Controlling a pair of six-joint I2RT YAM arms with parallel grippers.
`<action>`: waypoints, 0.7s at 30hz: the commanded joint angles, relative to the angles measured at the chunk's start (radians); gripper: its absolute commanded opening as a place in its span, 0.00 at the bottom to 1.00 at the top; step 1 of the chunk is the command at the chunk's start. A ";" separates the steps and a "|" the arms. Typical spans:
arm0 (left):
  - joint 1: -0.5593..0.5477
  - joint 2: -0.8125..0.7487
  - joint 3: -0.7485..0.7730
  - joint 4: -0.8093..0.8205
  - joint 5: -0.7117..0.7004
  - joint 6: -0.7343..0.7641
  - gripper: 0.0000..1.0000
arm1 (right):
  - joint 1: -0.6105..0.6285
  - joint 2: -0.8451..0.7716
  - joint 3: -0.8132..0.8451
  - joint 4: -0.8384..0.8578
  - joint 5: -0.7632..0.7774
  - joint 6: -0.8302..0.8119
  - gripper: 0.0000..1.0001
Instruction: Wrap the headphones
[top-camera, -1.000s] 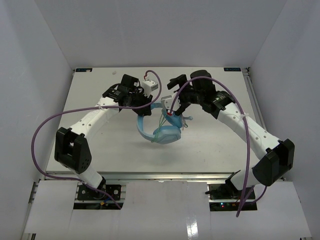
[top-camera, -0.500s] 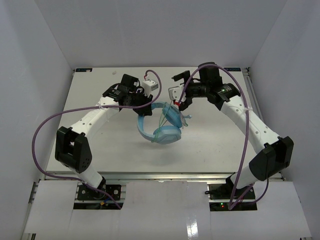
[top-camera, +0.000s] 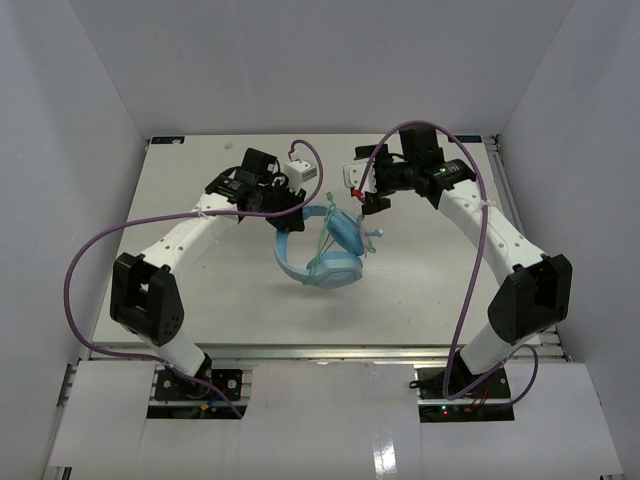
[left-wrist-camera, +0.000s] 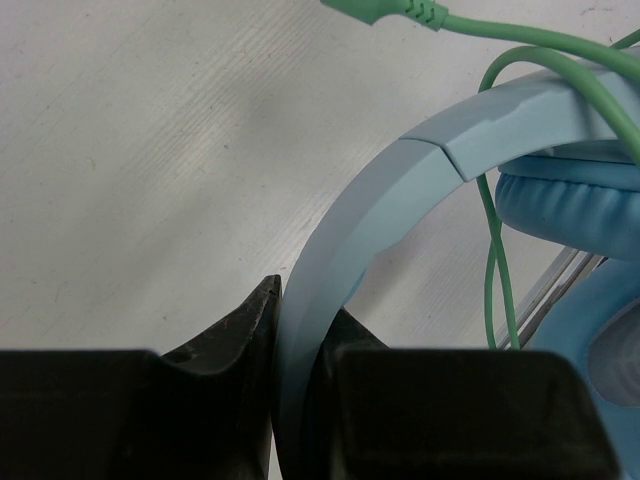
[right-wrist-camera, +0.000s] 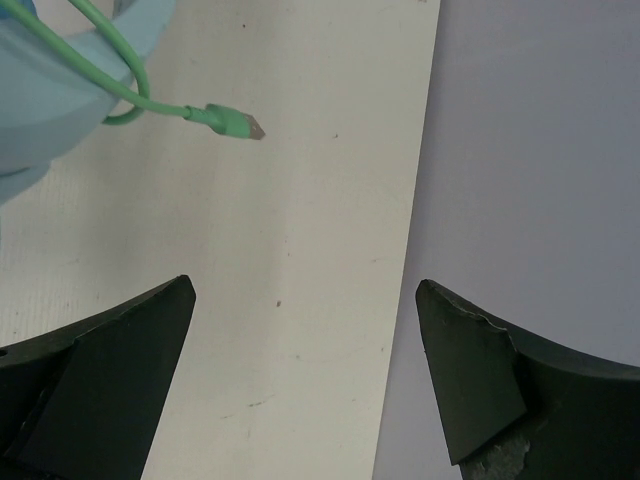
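Observation:
The light blue headphones (top-camera: 330, 262) are held up over mid-table with their headband (top-camera: 287, 262) curving to the left. The pale-green cable (top-camera: 325, 232) loops over the ear cups. My left gripper (top-camera: 290, 207) is shut on the headband (left-wrist-camera: 370, 200), which runs up between its fingers in the left wrist view. The cable (left-wrist-camera: 500, 270) and an ear cup (left-wrist-camera: 575, 205) show at the right there. My right gripper (top-camera: 372, 195) is open and empty, above the table behind the headphones. In the right wrist view the cable's plug end (right-wrist-camera: 232, 122) sticks out in the air, ahead of the open fingers (right-wrist-camera: 110, 370).
Thick purple robot cables (top-camera: 90, 260) arc over both arms. White walls enclose the table on the left, back and right. The table's edge against the wall (right-wrist-camera: 415, 200) shows in the right wrist view.
My right gripper has shifted and turned a little, open. The left gripper and the headphones have stayed put.

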 joint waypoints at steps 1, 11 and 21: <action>0.000 -0.033 0.039 0.033 0.044 -0.029 0.00 | -0.022 -0.017 0.023 0.016 -0.013 0.053 0.98; 0.000 0.020 0.077 0.037 -0.117 -0.051 0.00 | -0.073 -0.147 -0.041 0.070 0.015 0.386 0.98; 0.043 0.280 0.267 0.095 -0.156 -0.087 0.00 | -0.135 -0.491 -0.335 0.160 0.031 0.699 0.98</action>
